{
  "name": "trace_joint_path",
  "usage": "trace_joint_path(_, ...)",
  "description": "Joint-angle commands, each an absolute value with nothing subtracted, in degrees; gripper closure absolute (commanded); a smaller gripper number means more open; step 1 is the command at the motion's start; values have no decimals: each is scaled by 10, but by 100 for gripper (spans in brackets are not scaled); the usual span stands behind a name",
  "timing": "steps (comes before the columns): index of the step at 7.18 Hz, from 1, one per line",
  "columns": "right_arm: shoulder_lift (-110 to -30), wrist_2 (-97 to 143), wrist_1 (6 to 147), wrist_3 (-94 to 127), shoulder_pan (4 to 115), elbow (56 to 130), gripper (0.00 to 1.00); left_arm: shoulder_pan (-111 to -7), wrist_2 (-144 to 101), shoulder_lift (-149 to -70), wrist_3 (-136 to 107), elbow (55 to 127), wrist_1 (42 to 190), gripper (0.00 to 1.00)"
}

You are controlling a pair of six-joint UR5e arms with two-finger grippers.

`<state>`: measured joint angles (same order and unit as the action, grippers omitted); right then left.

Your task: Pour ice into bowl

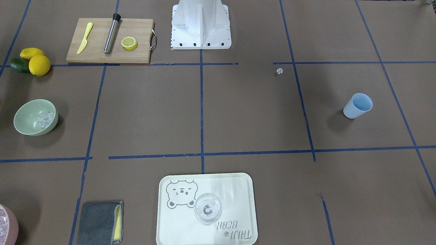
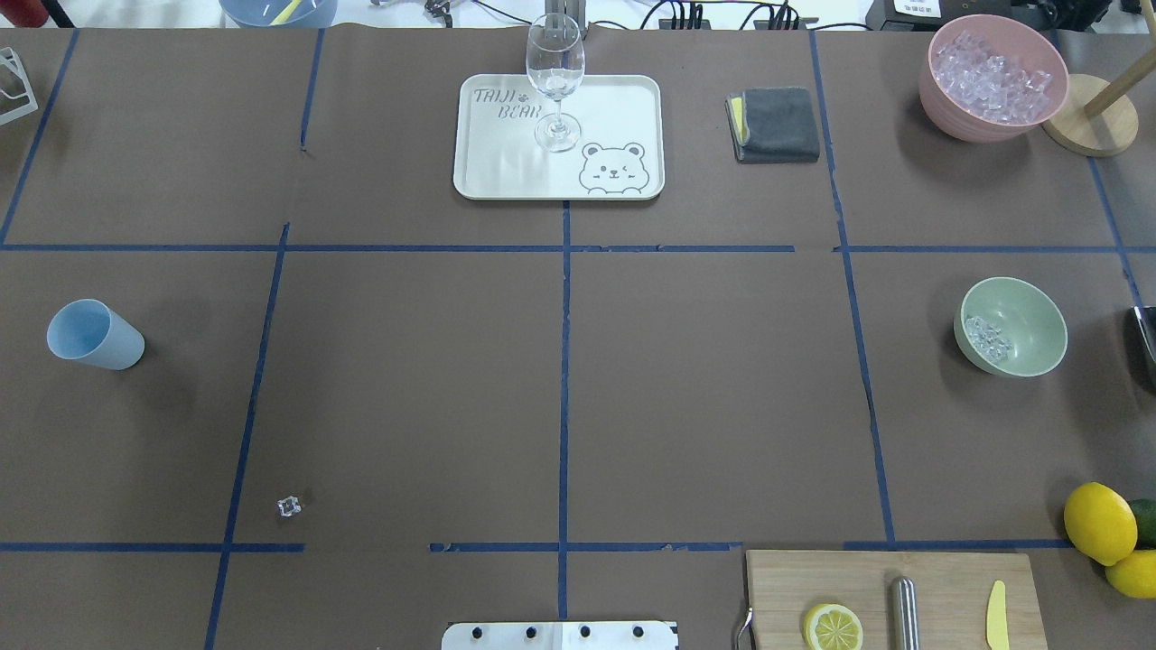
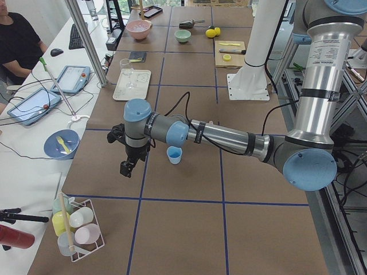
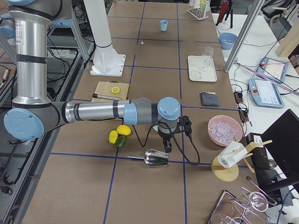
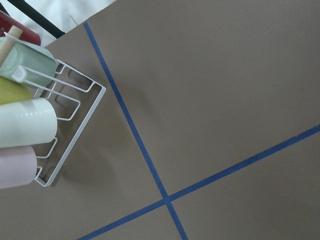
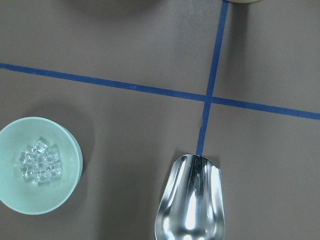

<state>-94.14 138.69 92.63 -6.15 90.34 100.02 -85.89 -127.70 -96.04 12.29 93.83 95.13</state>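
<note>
The pale sage-green bowl [image 2: 1039,311] stands on the table's right side and holds the ice [image 2: 985,336], a small pile of clear pieces. Both also show in the front view, bowl [image 1: 24,115] and ice [image 1: 45,119], and in the right wrist view, bowl [image 6: 17,197] and ice [image 6: 41,161]. The light blue cup [image 2: 95,336] stands upright on the left and looks empty. My left gripper [image 3: 125,169] hangs beside the cup [image 3: 174,154]. My right gripper [image 4: 167,147] hangs over a metal scoop [image 4: 155,158]. I cannot tell whether either is open or shut.
A single stray clear cube [image 2: 288,506] lies near the left front. A pink bowl of ice [image 2: 993,77], a grey cloth [image 2: 775,124], a tray [image 2: 506,171] with a wine glass [image 2: 554,77], a cutting board [image 2: 867,582], lemons [image 2: 1099,522] and a cup rack [image 5: 30,125] stand around the table.
</note>
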Motion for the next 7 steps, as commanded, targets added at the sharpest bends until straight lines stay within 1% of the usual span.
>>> trace_joint_path(1,-955,1385,924,-64,911,983,0,-884,-1341,-927,136,915,927,0)
trace_joint_path(2,-945,1391,922,-54,911,963,0,-884,-1339,-910,136,916,932,0)
trace_joint_path(7,-953,1394,923,-50,934,962,0,-899,-1344,-908,7,918,933,0)
